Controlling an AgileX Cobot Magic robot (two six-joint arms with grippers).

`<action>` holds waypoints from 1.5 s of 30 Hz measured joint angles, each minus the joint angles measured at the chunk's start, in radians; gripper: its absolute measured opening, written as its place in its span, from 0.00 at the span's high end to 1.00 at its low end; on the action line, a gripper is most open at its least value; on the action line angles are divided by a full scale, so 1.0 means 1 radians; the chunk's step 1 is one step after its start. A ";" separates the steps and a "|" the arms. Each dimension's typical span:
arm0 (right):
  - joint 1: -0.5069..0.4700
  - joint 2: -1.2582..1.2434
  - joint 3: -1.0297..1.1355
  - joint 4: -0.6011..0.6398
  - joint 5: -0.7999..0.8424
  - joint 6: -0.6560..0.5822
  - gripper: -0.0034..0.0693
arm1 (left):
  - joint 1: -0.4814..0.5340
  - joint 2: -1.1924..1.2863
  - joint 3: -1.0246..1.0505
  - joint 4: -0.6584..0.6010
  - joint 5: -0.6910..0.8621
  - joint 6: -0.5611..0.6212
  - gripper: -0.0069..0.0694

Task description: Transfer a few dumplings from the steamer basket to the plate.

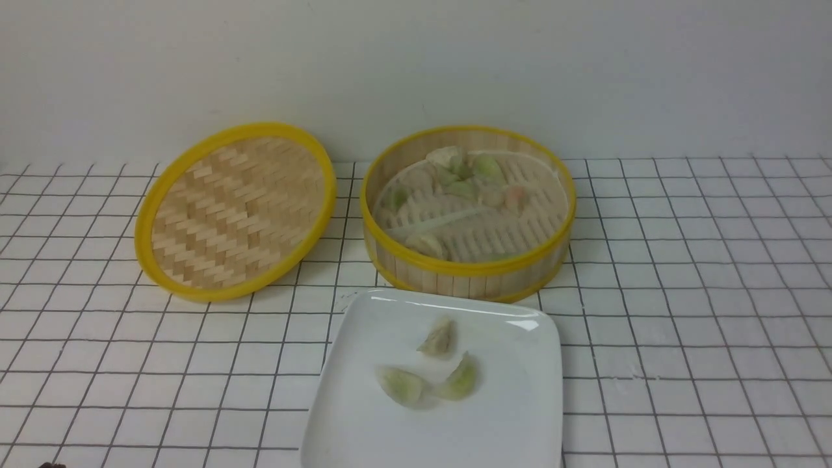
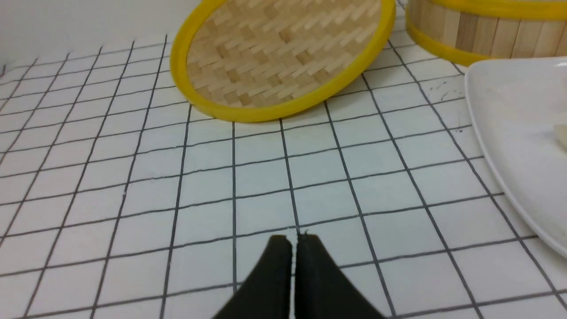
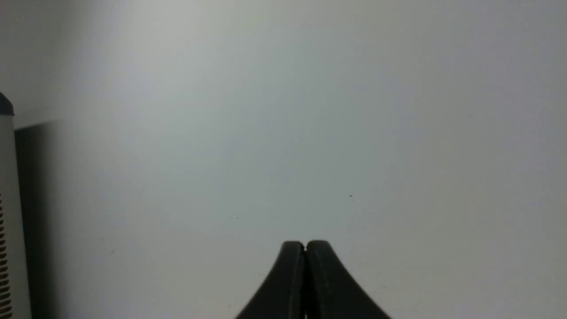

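Plate point(image 1: 507, 429) — square, white, glossy

Three dumplings point(image 1: 437, 367) lie on the plate point(image 1: 364, 429); behind it stands the basket point(image 1: 468, 278), holding more, perhaps overlapping. The lid point(image 1: 237, 211) lies left of the basket.

White wall point(image 1: 416, 71) behind; black-gridded white tabletop point(image 1: 689, 325).
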 joint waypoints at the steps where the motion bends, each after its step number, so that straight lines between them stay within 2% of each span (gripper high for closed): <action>1: 0.000 0.000 0.000 0.000 0.000 0.000 0.97 | 0.000 0.000 0.000 0.000 0.000 0.000 0.92; 28: 0.000 0.000 0.000 0.008 0.000 -0.012 0.97 | 0.000 0.000 0.000 -0.015 -0.001 0.000 0.92; 31: 0.000 0.000 0.005 0.093 -0.004 -0.080 0.97 | 0.000 0.000 0.000 -0.015 -0.001 0.000 0.92; 37: 0.000 0.000 0.097 0.378 -0.040 -0.350 0.97 | 0.000 0.000 0.000 -0.015 -0.001 0.000 0.92; 41: 0.000 0.000 0.173 0.439 -0.044 -0.409 0.97 | 0.000 0.000 0.000 -0.015 -0.001 0.000 0.92; 45: -0.006 0.000 0.274 0.447 -0.045 -0.418 0.97 | 0.000 0.000 0.000 -0.015 -0.001 0.000 0.92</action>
